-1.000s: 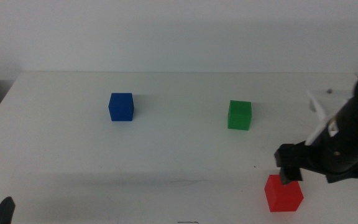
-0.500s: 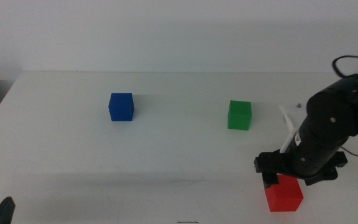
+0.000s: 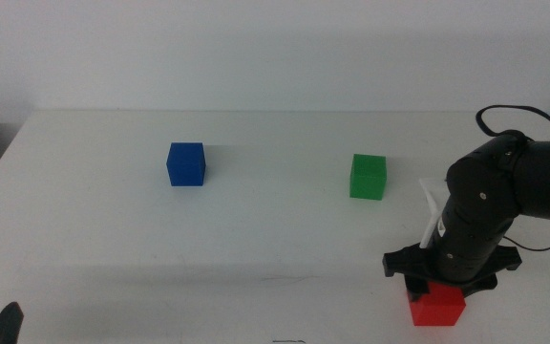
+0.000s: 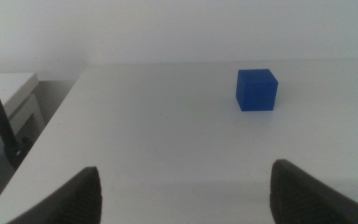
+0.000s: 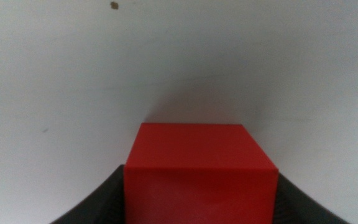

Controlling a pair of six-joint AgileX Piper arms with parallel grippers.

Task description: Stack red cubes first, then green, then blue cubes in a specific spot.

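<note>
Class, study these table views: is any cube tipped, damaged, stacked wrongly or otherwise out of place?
Nothing stands out. The red cube, green cube and blue cube each sit flat and apart on the white table, none stacked yet. The right gripper is down at the red cube, a jaw on either side; the left gripper waits open.

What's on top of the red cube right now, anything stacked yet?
No cube is stacked. The right gripper is over the red cube, jaws closed on either side of it in the right wrist view. The gripper covers part of its top. Green cube and blue cube sit apart on the table.
</note>
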